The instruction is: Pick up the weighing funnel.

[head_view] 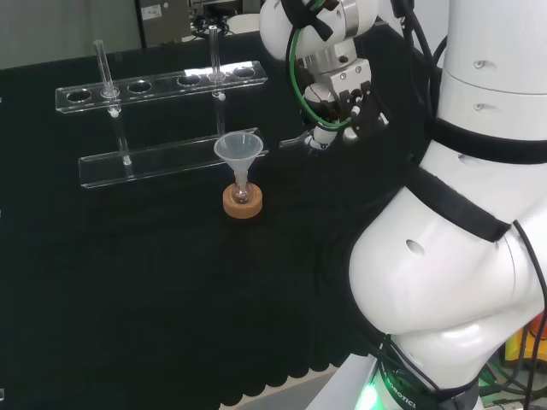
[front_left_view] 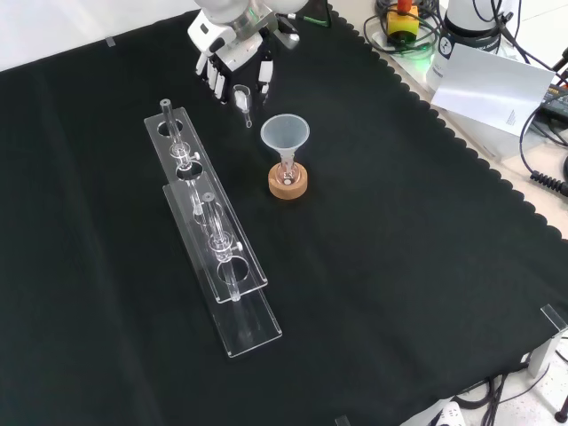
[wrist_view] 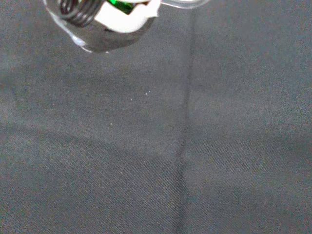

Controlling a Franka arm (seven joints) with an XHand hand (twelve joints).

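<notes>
- Nearest in the front view stand the long clear acrylic tube rack [front_left_view: 253, 319] and the big translucent cone-shaped funnel [front_left_view: 284, 133] on its round cork ring [front_left_view: 288, 186] — a swinging stem could clip either.
- Farther off, the black and white hand [front_left_view: 229, 49] pinches the small clear weighing funnel [front_left_view: 242, 96], stem sideways — it may slip.
- The wrist view adds bare black cloth [wrist_view: 156, 146] beneath.

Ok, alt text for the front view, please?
The hand hangs at the top edge, the small clear weighing funnel right below it. Nearby the funnel stands in a flask on a cork ring, beside a clear tube rack.
</notes>
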